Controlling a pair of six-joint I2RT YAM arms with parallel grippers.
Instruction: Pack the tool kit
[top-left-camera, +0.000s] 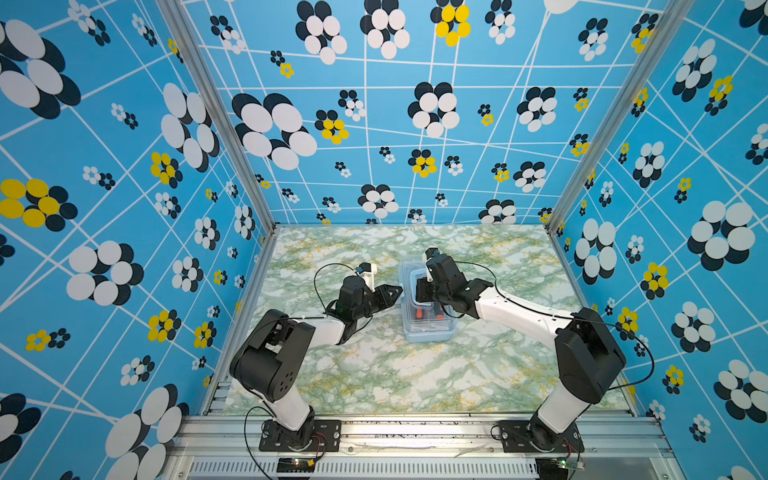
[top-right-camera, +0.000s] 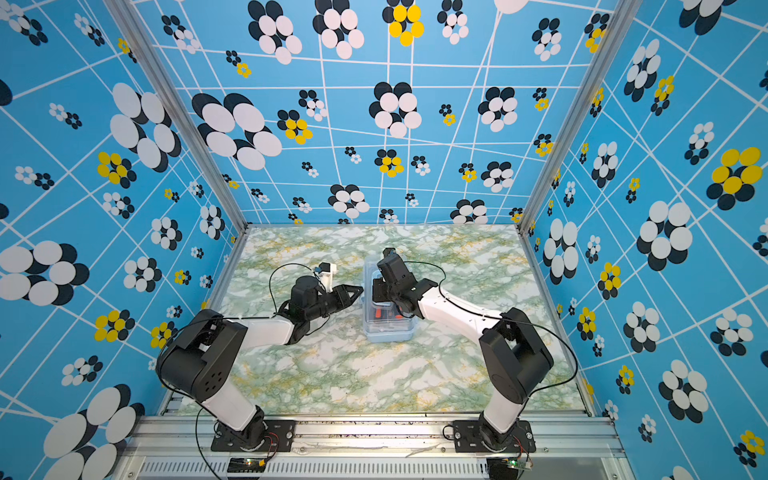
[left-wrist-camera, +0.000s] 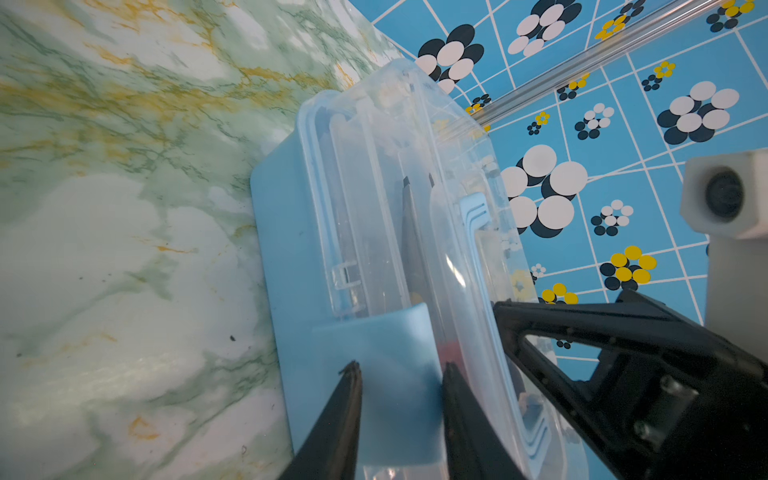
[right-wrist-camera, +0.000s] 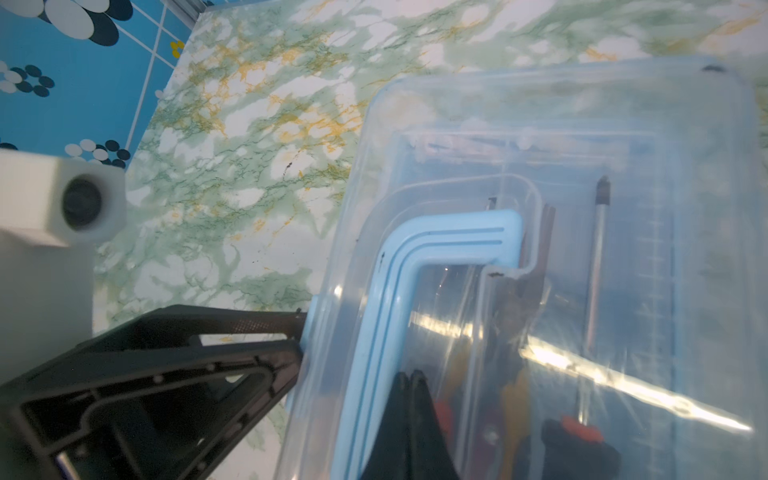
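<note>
The tool kit (top-left-camera: 428, 330) (top-right-camera: 388, 332) is a light-blue box with its clear lid on, lying mid-table. Through the lid I see a screwdriver (right-wrist-camera: 596, 257) with an orange-black grip and yellow-handled pliers (right-wrist-camera: 536, 266). My left gripper (left-wrist-camera: 399, 368) (top-left-camera: 399, 291) is at the box's left side. Its jaws stand slightly apart, their tips against the blue side latch (left-wrist-camera: 374, 345). My right gripper (right-wrist-camera: 409, 376) (top-left-camera: 420, 293) is shut, with its tip down on the lid beside the blue handle (right-wrist-camera: 457, 232).
The box sits on a green marbled table (top-left-camera: 374, 374) walled in by blue flowered panels (top-left-camera: 124, 208). An aluminium rail (top-left-camera: 415, 432) with both arm bases runs along the front edge. Both arms crowd the box from either side.
</note>
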